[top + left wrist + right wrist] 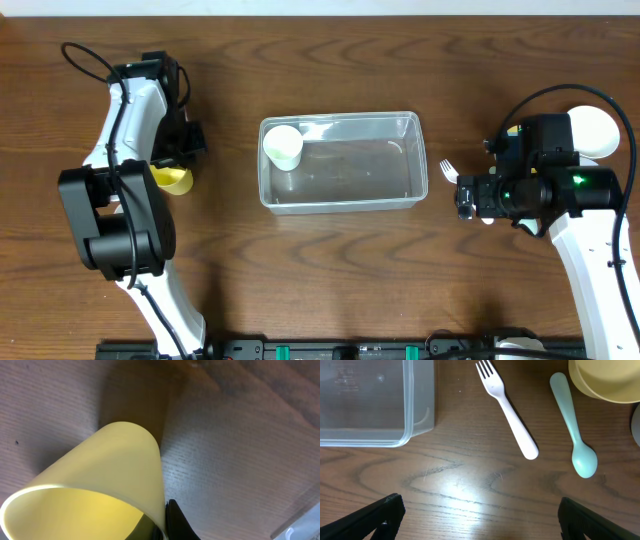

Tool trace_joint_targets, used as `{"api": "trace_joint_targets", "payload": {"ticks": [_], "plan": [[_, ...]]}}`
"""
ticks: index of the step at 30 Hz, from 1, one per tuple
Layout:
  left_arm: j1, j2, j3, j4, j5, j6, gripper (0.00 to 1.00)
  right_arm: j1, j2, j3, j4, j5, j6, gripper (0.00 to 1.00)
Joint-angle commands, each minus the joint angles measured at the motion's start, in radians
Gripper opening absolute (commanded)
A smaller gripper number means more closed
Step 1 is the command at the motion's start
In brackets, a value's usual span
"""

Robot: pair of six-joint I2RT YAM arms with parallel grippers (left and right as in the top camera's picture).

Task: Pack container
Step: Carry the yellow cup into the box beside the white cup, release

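**Spotter:** Where's the container (345, 207) from your pincers?

**Me:** Between them, on the counter (470, 475), with its long axis running from one pincer to the other. My right pincer (480, 506) is nearer. The tub's corner sits ahead of it, off to its left.

**Spotter:** How wide?

**Me:** The right is spread wide and empty. The fork (507, 410) lies just ahead, tines away, handle slanting back rightward.

**Spotter:** And the left?

**Me:** My left pincer (186, 145) is right against the yellow cup (100, 475). Only one finger shows, but the pincer grips the cup. I'd judge the fork the easier next pick.
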Motion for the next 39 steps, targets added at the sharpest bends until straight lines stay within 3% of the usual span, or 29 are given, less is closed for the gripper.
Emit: {"api": "trace_joint_targets", "payload": {"ticks": [1,7,15,23,39], "plan": [[-0.035,-0.064,0.035,-0.037,-0.004,-0.005,0.06,0.001,0.002,0.016,-0.001,0.011,-0.013,0.99],[-0.163,-0.263,0.093,-0.119,-0.004,-0.005,0.06,0.001,0.002,0.016,-0.001,0.01,-0.013,0.99],[-0.439,-0.486,0.092,-0.179,0.0,-0.048,0.06,0.001,0.002,0.016,0.003,0.01,-0.013,0.99],[-0.654,-0.444,0.023,-0.139,-0.001,-0.097,0.06,0.001,0.002,0.016,0.002,0.01,-0.013,0.99],[-0.682,-0.225,-0.114,0.022,-0.005,-0.065,0.06,0.001,0.002,0.016,-0.002,0.01,-0.013,0.99]]}}
